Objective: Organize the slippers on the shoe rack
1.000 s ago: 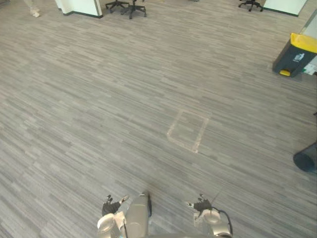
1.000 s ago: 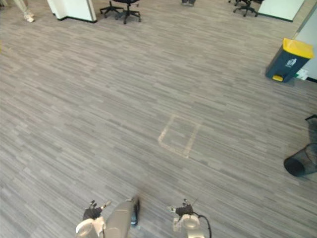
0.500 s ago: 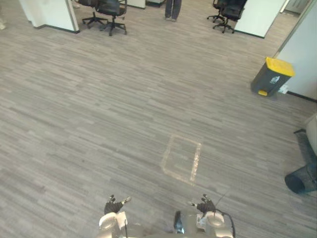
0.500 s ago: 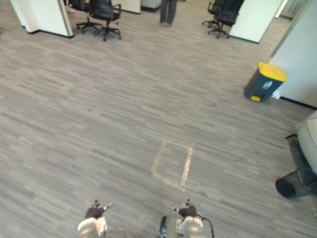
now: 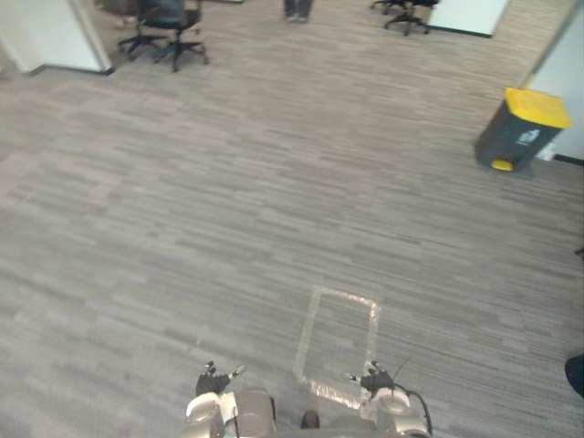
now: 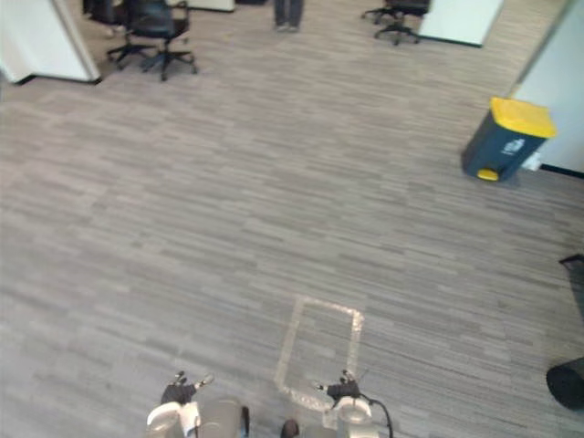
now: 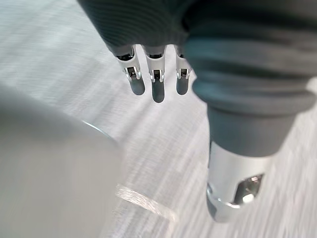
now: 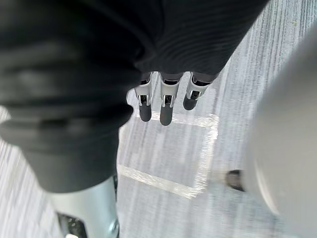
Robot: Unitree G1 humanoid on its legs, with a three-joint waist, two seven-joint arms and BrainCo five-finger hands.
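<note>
Left eye view: a grey plank-patterned floor (image 5: 182, 228) stretches away. Near the centre lies a taped rectangle (image 5: 315, 315) in pale outline. The left robot hand (image 5: 214, 379) shows at the near edge, left of the rectangle. The right robot hand (image 5: 372, 379) shows by its near right corner. At the far right stands a dark bin with a yellow lid (image 5: 525, 128). At the far left a black office chair (image 5: 164, 23) stands beside a white partition (image 5: 50, 36). A person's legs (image 5: 297, 9) show at the far edge.

Right eye view: the same floor, plus a dark round object (image 6: 568, 383) at the right edge, too cut off to name.

Left wrist view: the left robot hand's fingers (image 7: 157, 87) hang straight and relaxed above the floor, holding nothing. A strip of pale tape (image 7: 146, 202) crosses below.

Right wrist view: the right robot hand's fingers (image 8: 166, 106) are also straight and empty, poised over the taped rectangle.
</note>
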